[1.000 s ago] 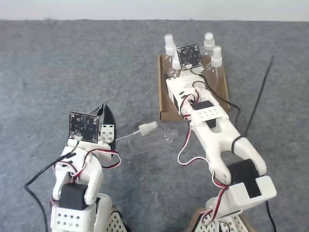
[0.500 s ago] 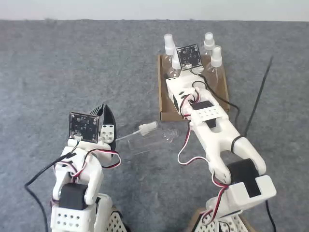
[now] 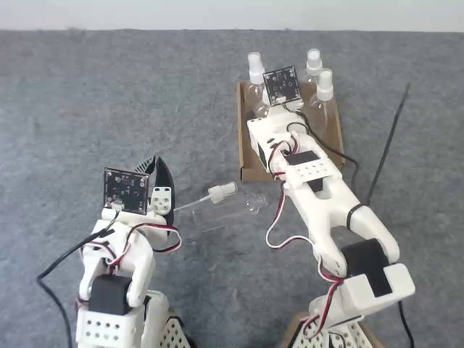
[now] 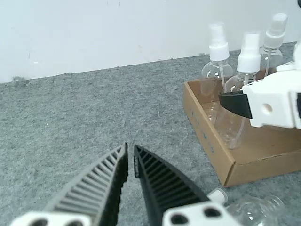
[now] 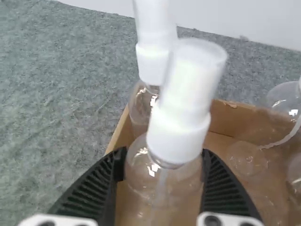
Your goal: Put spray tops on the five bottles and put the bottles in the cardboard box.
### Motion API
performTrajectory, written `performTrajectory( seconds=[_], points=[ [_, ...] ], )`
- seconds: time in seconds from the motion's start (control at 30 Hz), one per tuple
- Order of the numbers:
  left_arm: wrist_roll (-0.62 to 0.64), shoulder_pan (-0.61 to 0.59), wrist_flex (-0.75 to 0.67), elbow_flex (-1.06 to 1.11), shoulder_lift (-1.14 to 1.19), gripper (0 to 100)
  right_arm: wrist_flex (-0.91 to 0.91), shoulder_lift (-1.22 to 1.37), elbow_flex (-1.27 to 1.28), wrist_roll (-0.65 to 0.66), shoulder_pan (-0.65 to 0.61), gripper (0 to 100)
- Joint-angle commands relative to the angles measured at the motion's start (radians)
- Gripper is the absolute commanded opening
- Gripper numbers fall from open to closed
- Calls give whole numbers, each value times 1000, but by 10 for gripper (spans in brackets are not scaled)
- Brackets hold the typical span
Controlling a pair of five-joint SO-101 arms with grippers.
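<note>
Clear plastic spray-topped bottle (image 5: pixel 160 188): base cut off at right wrist view's edge, mostly under white right arm (image 3: pixel 319 196) in high view | fallen clear plastic bottle (image 4: pixel 256 207): partly lost past left wrist view's edge

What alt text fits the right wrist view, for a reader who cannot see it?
The right claw is open around a clear bottle with a white spray top, upright in the cardboard box. A second bottle with its own spray top stands behind it, parts of more bottles show beside it, and grey carpet lies around the box.
</note>
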Motion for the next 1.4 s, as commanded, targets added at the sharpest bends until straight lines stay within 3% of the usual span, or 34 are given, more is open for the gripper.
performTrajectory(
  seconds=[0.0,0.27,0.93,1.17,1.37],
  points=[
    [11,-3,-26,-7,17,13,21,-7,-5,2,5,177],
    [11,-3,-26,-7,17,13,27,-7,-5,66,-25,177],
    [11,-3,-25,-5,17,13,28,-7,-5,72,-30,182],
    [11,-3,-28,5,11,13,50,-7,-5,72,-38,331],
    [11,-3,-28,5,11,13,51,-8,-6,72,-38,341]
  ],
)
